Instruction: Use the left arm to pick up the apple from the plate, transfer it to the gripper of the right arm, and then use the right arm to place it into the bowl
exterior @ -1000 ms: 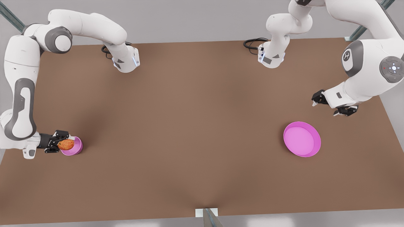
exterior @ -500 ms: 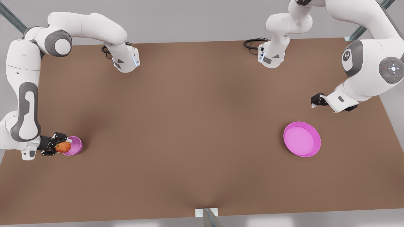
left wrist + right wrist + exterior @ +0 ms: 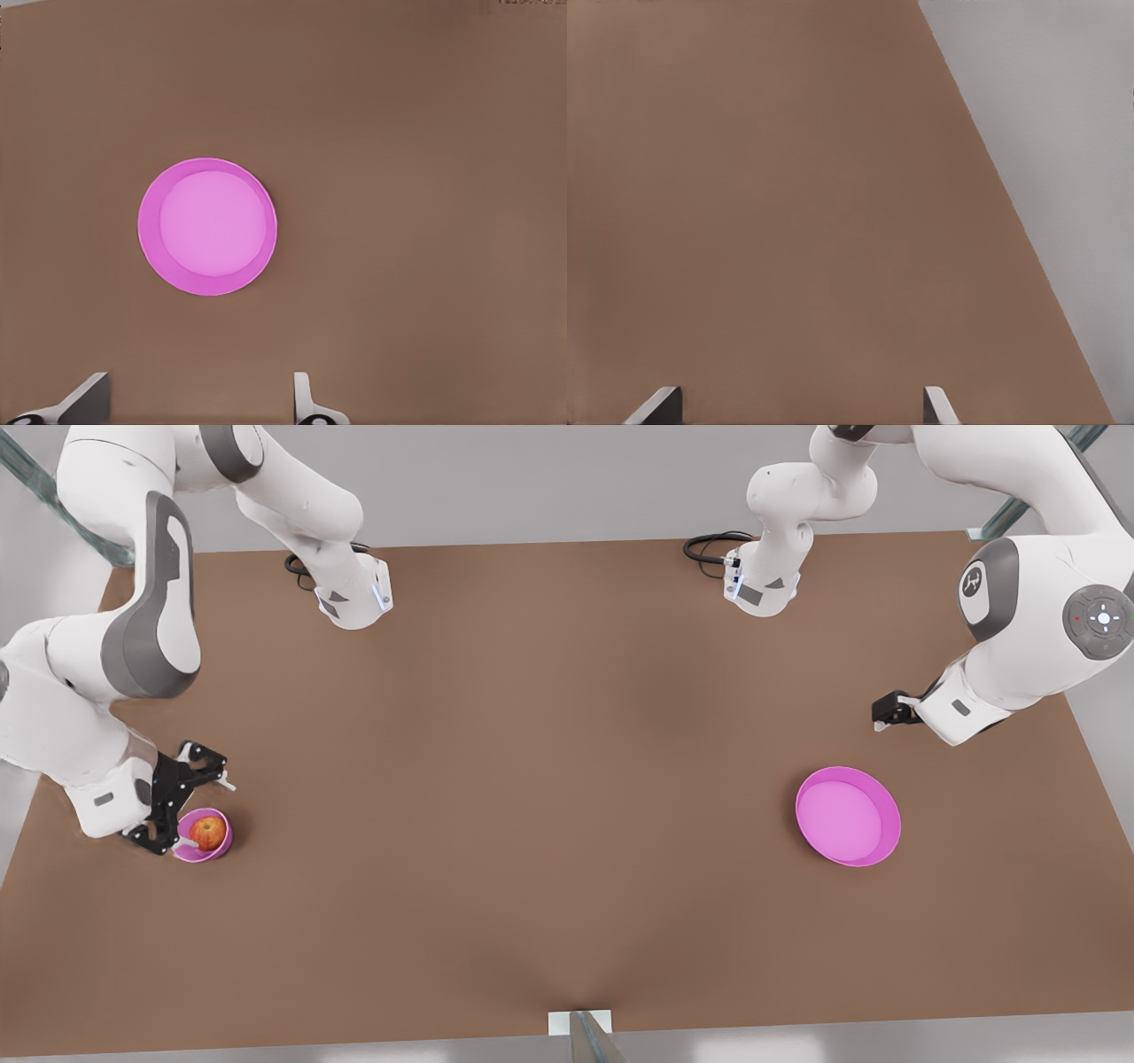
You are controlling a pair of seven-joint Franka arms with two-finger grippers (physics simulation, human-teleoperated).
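Front view places the right gripper (image 3: 197, 806) near the table's (image 3: 532, 779) edge on the front view's left, arm bent steeply over the bowl (image 3: 219, 849), fingers spread and empty (one fingertip beside the rim). The apple (image 3: 207, 833) sits inside the bowl. The left gripper (image 3: 199, 403) waits above the plate (image 3: 152, 243), fingers apart.

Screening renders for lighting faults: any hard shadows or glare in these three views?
Front view: soft broad shadows on the table, darker near the right gripper by the bowl with the apple; no glare. Left wrist view: plate evenly lit near the left gripper. Right wrist view: flat, shadowless table.
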